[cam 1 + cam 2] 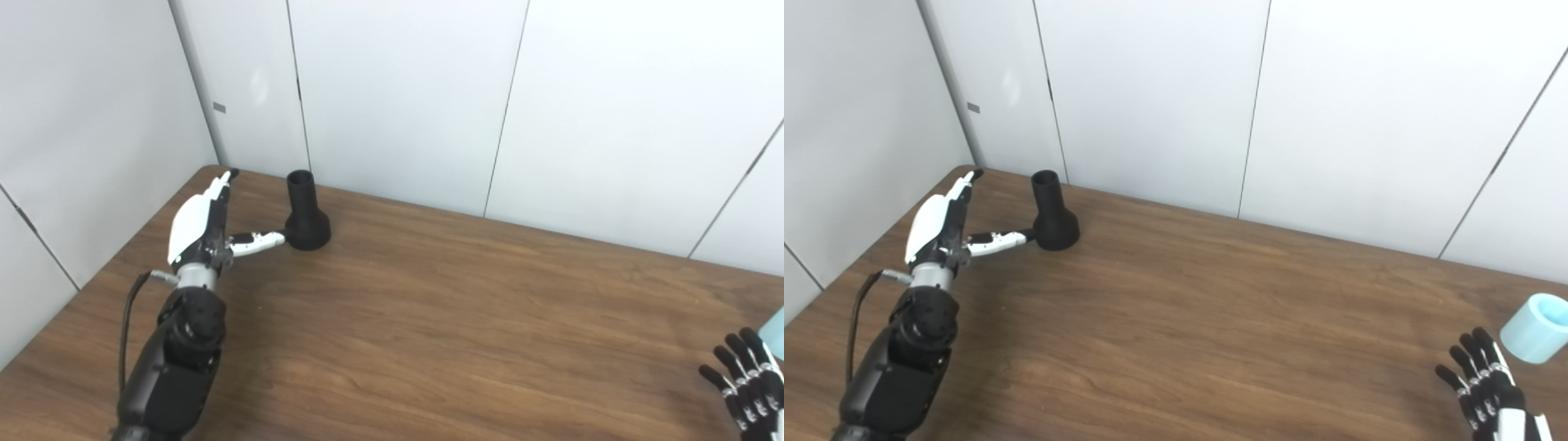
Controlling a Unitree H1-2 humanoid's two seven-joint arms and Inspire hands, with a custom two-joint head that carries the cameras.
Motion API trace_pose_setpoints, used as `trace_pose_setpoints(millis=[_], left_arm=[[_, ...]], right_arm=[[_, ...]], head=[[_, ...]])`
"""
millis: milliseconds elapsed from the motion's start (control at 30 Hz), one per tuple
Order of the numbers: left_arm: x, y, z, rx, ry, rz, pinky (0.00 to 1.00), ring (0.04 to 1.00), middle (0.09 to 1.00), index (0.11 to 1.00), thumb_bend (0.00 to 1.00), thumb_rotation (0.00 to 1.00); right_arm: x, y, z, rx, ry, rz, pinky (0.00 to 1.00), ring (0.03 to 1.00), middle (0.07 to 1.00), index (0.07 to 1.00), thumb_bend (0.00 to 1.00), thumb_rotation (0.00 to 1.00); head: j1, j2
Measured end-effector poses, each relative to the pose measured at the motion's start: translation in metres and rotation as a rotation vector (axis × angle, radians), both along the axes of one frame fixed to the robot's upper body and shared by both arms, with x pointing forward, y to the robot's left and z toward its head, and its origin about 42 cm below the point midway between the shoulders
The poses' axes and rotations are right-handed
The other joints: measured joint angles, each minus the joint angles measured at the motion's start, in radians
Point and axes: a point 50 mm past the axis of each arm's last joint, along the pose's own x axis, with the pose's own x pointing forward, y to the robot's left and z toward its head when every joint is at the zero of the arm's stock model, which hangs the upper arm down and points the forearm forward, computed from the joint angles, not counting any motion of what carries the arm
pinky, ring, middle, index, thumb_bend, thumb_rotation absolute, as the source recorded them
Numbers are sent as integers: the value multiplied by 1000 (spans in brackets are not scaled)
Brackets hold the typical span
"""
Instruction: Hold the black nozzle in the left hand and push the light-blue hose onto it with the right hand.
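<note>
1. The black nozzle [1051, 214] is standing upright near the counter's [1213, 318] far left corner.
2. The left robot hand [944, 223] is hovering open, empty, thumb tip near the nozzle's base.
3. The right robot hand [1485, 383] is hovering open, fingers spread, just beside the light-blue hose [1534, 335] at the right edge.

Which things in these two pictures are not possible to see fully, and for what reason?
- Light-blue hose: the left eye view shows only a sliver at the right edge; its length is unclear.
- Right hand: cut off by the bottom edge in both views.
- Left hand: whether its thumb touches the black nozzle is unclear.
</note>
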Motion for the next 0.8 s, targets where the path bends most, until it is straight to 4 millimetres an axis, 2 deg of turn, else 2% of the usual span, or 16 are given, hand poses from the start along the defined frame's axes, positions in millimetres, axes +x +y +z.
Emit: trace_pose_setpoints(millis=[167, 400, 533, 667, 800], left_arm=[[23, 2, -3, 8, 70, -8, 1000, 962, 906, 852, 990, 411], [48, 3, -6, 40, 152, -32, 1000, 998, 927, 896, 990, 441], [61, 1, 5, 51, 163, -51, 1000, 1000, 951, 892, 1000, 461], [70, -4, 18, 53, 136, -67, 1000, 1000, 951, 882, 1000, 455], [73, -10, 20, 51, 132, -81, 1000, 1000, 949, 875, 1000, 464]], right_arm=[[1, 1, 0, -7, 2, -10, 790, 902, 907, 915, 691, 1000], [3, 3, 1, -22, 1, -6, 811, 912, 903, 931, 678, 1000], [3, 5, 1, -43, 0, 8, 842, 927, 920, 948, 694, 1000], [4, 7, 0, -66, 2, 22, 859, 931, 922, 950, 663, 1000], [4, 8, 0, -87, -2, 25, 848, 925, 916, 943, 657, 1000]], head=[[0, 0], [-3, 8], [-6, 11], [-9, 12], [-14, 17]])
